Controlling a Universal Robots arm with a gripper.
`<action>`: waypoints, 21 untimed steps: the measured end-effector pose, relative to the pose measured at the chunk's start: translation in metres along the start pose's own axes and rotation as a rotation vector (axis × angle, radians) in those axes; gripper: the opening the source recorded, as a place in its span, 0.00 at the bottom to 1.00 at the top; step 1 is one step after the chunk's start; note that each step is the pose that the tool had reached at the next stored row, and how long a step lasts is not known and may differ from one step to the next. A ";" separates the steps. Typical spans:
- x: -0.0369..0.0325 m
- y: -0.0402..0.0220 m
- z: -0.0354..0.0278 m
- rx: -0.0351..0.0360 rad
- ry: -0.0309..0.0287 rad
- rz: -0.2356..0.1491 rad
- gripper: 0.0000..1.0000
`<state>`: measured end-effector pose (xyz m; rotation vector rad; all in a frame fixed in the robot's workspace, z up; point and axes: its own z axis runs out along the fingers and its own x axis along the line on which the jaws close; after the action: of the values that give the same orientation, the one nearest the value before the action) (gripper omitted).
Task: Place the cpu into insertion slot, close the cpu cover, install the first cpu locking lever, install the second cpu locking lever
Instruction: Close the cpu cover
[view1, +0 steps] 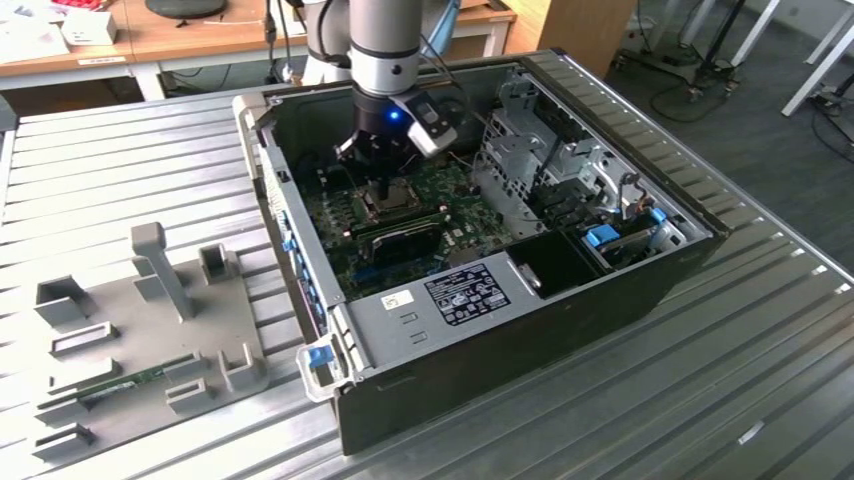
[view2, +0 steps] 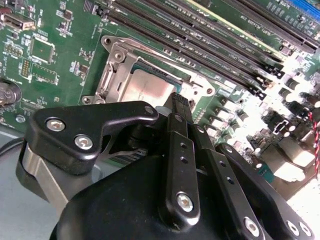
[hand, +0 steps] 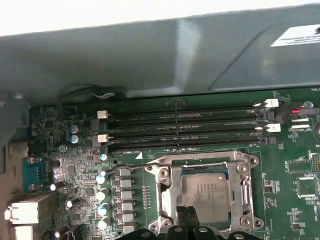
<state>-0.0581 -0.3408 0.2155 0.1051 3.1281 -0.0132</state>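
The cpu (hand: 212, 192) (view2: 150, 87) lies flat in the insertion slot (view1: 380, 208) on the green board inside the computer case. The silvery cpu cover (hand: 169, 192) (view2: 116, 62) lies down around it, its window showing the chip's grey top. My gripper (view2: 178, 99) (hand: 187, 216) (view1: 383, 190) hangs just above the socket's edge, by one side of the chip. Its black fingers (view2: 181, 150) are pressed together with nothing between them. A thin metal lever (hand: 200, 156) runs along the socket's side nearest the memory slots.
Long black memory slots (hand: 185, 127) (view2: 200, 35) run beside the socket. A row of capacitors (hand: 102, 192) stands on its other side. The grey case wall (hand: 175, 50) rises behind the slots. Drive bays (view1: 561, 160) fill the case's right. A grey fixture plate (view1: 134, 320) lies on the table.
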 end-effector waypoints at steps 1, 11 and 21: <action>0.0001 0.0000 0.0003 0.0000 -0.0002 -0.009 0.10; 0.0040 0.0019 0.0007 -0.0003 -0.0004 -0.020 0.10; 0.0091 0.0041 0.0055 0.0001 -0.0003 -0.020 0.10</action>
<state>-0.0668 -0.3361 0.2098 0.0734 3.1288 -0.0136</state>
